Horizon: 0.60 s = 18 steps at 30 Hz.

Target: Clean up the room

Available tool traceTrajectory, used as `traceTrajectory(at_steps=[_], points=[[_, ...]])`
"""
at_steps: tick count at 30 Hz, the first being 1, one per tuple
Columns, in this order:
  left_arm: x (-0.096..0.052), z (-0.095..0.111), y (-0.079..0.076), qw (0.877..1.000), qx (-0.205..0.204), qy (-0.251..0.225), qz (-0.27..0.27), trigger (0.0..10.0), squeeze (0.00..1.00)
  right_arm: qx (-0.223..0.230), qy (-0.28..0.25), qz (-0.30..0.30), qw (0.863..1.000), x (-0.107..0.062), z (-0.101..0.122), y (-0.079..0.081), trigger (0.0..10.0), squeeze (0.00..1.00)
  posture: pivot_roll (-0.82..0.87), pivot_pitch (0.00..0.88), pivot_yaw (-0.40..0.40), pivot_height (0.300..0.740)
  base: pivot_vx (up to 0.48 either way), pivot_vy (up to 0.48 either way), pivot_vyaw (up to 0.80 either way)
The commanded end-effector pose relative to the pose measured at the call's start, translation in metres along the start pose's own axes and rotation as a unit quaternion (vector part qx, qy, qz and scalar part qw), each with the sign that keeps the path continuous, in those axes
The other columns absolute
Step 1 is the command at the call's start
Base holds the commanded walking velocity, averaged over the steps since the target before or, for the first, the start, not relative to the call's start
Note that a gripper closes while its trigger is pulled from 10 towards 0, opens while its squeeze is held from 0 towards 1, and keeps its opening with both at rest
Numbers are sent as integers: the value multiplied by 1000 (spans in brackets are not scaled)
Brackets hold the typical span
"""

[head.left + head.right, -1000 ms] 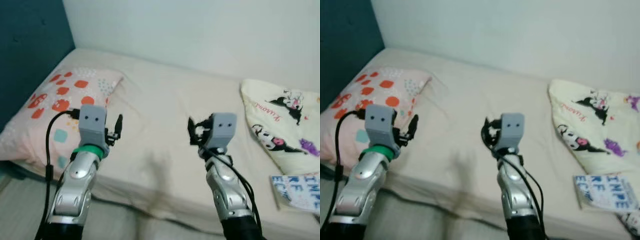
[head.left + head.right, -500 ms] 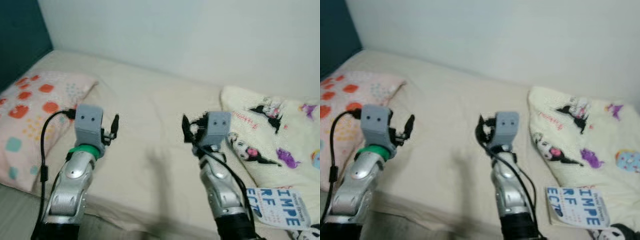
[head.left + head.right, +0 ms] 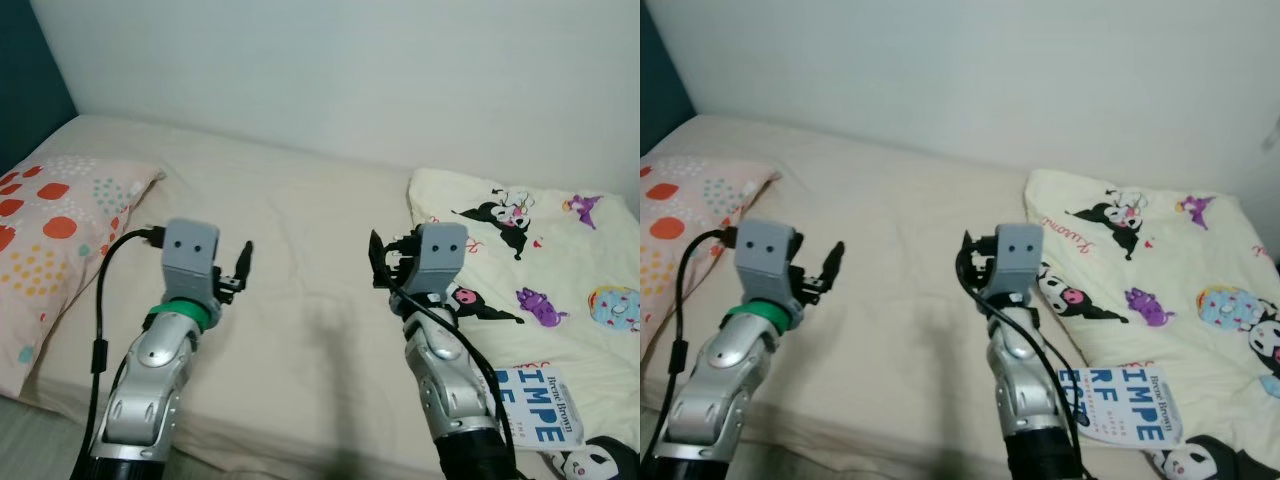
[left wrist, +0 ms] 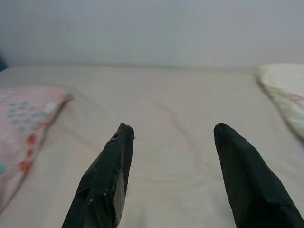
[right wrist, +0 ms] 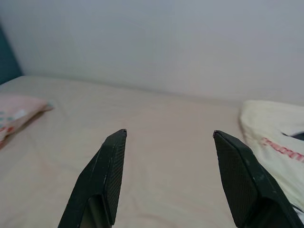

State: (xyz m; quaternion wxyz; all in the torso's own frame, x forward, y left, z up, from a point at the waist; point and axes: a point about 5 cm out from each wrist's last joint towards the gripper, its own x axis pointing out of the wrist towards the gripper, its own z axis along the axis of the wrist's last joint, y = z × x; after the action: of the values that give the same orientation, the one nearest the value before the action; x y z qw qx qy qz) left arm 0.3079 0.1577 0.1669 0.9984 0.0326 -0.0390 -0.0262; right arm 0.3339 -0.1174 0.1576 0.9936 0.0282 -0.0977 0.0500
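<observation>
A: What is the robot looking at?

B: A bed point(image 3: 300, 300) with a plain sheet. A spotty pillow point(image 3: 50, 240) lies at the left end. A blanket point(image 3: 540, 270) with cartoon pictures lies spread out at the right end, and a book point(image 3: 535, 405) lies on its near edge, close to the front of the bed.

A: Where are its hands?

B: Both are held up over the bare middle of the bed. The left gripper point(image 4: 171, 137) has its two black fingers spread wide, with nothing between them. The right gripper point(image 5: 168, 135) is spread wide too — nothing in it either. Neither one touches the bed.

A: So what step is it on?

B: I think it is just picking what to tidy. Nothing is held yet, so the cleaning has hardly begun.

A: What would you grab?

B: The book, I guess. It sits just to the right of the right arm, so that arm is the one to use. It would have to swing right and come down, with its fingers either side of the book's edge.

A: Is that hard?

B: A bit. The book is thin and lies flat on soft cloth — the fingers may pinch the blanket as well, or push the book off the bed.
</observation>
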Motion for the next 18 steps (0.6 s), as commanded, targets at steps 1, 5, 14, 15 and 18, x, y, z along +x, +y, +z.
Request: traceTrajectory(at_steps=[1,5,14,15,18], points=[[-2,-10,3,999,32,23,15,10000,0,1,6,0,1000,-2,-4,1,10000,0,56,81,-6,740,0,0,0],[-6,-16,4,998,52,27,14,10000,0,0,6,0,1000,-2,-4,0,10000,0,54,81,-6,740,0,0,0],[-7,-13,-6,1000,-5,16,-4,10000,0,-2,11,0,1000,-3,-7,0,10000,0,50,78,-12,740,0,0,0],[-7,-12,-9,1000,-5,12,-12,10000,0,-2,11,0,1000,-3,-7,0,10000,0,50,76,-14,740,0,0,0],[-8,-11,-11,1000,-5,9,-17,10000,0,-3,11,0,1000,-3,-7,-1,10000,0,51,75,-16,740,0,0,0]])
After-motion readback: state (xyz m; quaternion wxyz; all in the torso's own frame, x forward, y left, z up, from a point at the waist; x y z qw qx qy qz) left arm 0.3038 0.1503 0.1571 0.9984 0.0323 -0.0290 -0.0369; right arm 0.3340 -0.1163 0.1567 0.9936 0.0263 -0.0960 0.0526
